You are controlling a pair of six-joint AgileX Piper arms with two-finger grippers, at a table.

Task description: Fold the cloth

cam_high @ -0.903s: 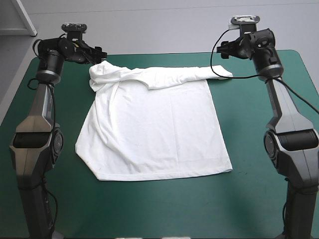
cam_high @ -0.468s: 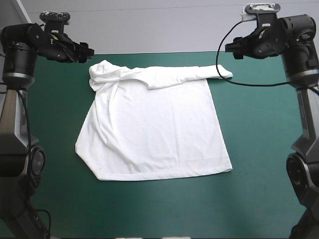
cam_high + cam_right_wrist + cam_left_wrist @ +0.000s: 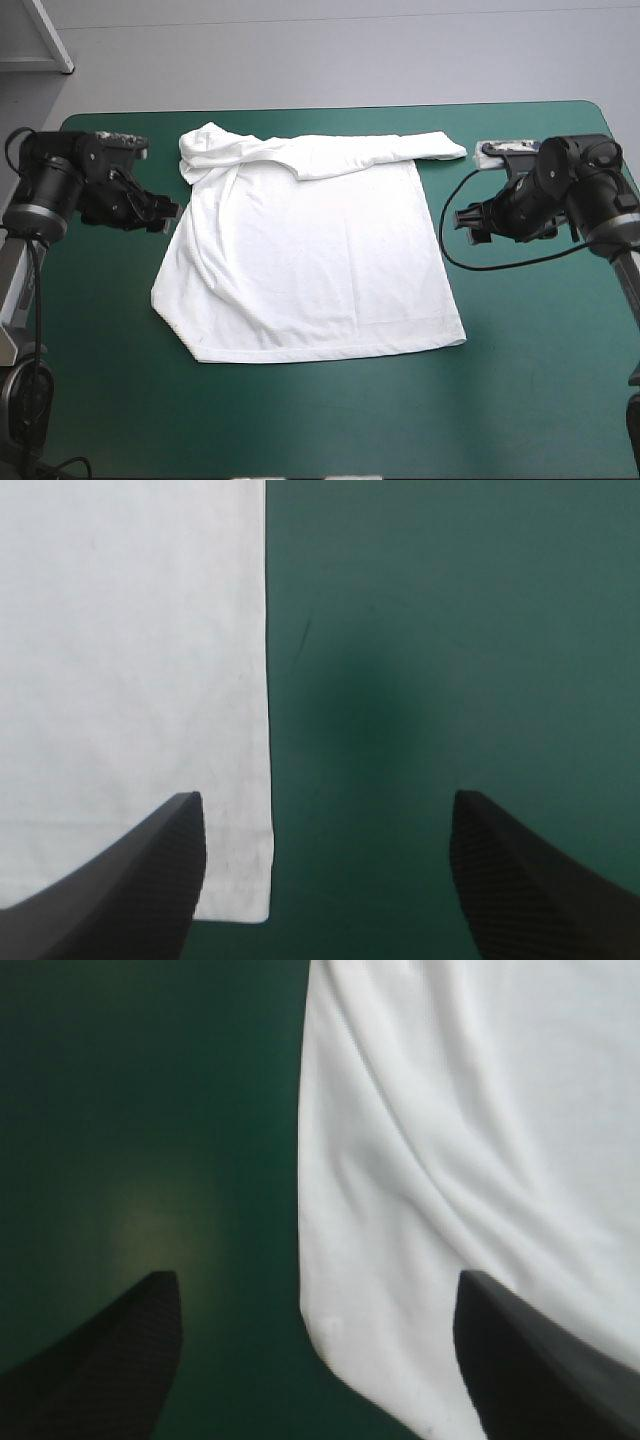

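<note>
The white T-shirt (image 3: 310, 260) lies spread on the teal-green cover, its far part folded over into a bunched band along the far edge. My left gripper (image 3: 165, 213) hovers just beside the shirt's left side, open. In the left wrist view the T-shirt (image 3: 480, 1140) shows an edge and a rounded corner between the open fingers of the left gripper (image 3: 320, 1360). My right gripper (image 3: 462, 222) stands open beside the shirt's right side. In the right wrist view a straight edge of the T-shirt (image 3: 130, 680) runs ahead of the right gripper (image 3: 325, 870), near one finger.
Bare teal-green cover (image 3: 300, 420) surrounds the shirt, widest on the right side. A grey floor lies beyond the table's far edge.
Both arms have come from the shirt's far corners to its left and right sides. The T-shirt has not moved.
</note>
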